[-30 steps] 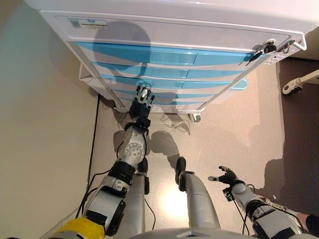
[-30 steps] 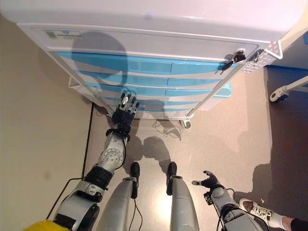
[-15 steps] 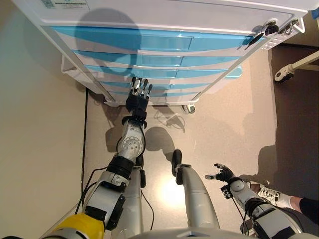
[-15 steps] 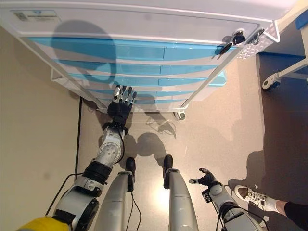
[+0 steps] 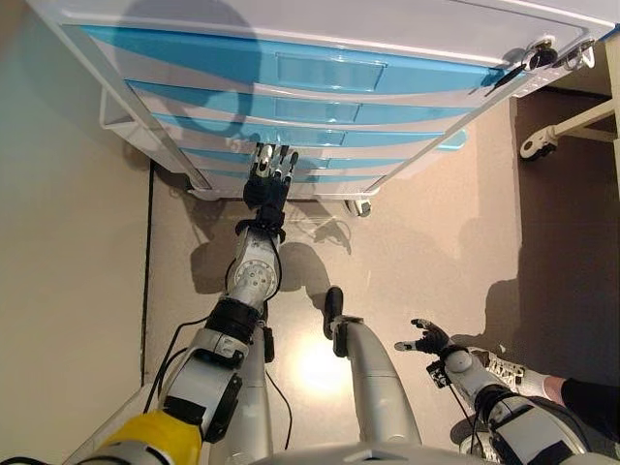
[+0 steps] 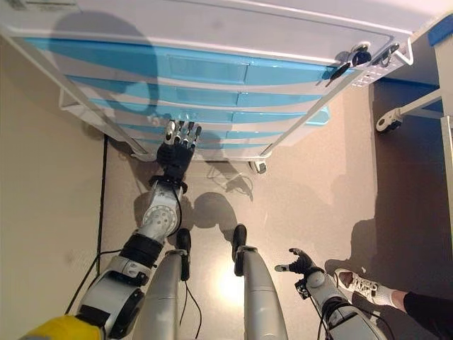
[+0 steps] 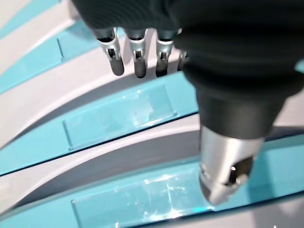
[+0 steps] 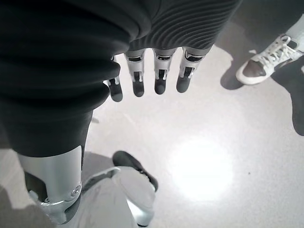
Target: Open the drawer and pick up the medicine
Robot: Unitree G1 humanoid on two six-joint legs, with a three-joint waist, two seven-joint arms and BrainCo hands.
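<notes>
Fingers (image 7: 135,59) of the left hand (image 5: 268,181) are straight and released, holding nothing, their dark tips close before the blue drawers (image 5: 291,111) of the white cabinet (image 6: 212,28); from the wrist view I cannot tell whether they touch a front or hang just off it. Against a second ago, the hand has moved only a little, still at the lower fronts of the stack, though the head camera has shifted too, so part of that is the view moving. That reads as an approach still under way: no drawer is pulled out, every front sits flush, and the fingers have yet to hook a handle. Medicine shows in no view; presumably it lies inside a closed drawer, which one I cannot tell. The right hand (image 6: 301,264) hangs low by the robot's side over the floor (image 5: 436,252), relaxed and empty, as it was. Around the cabinet, a caster (image 5: 357,207) shows under its base, keys (image 6: 352,58) hang at its right upper corner, and a wheeled frame (image 5: 557,131) stands to the right. A person's shoe (image 8: 266,61) is near the right hand, well apart from the drawers, so nothing blocks the left hand's reach.
</notes>
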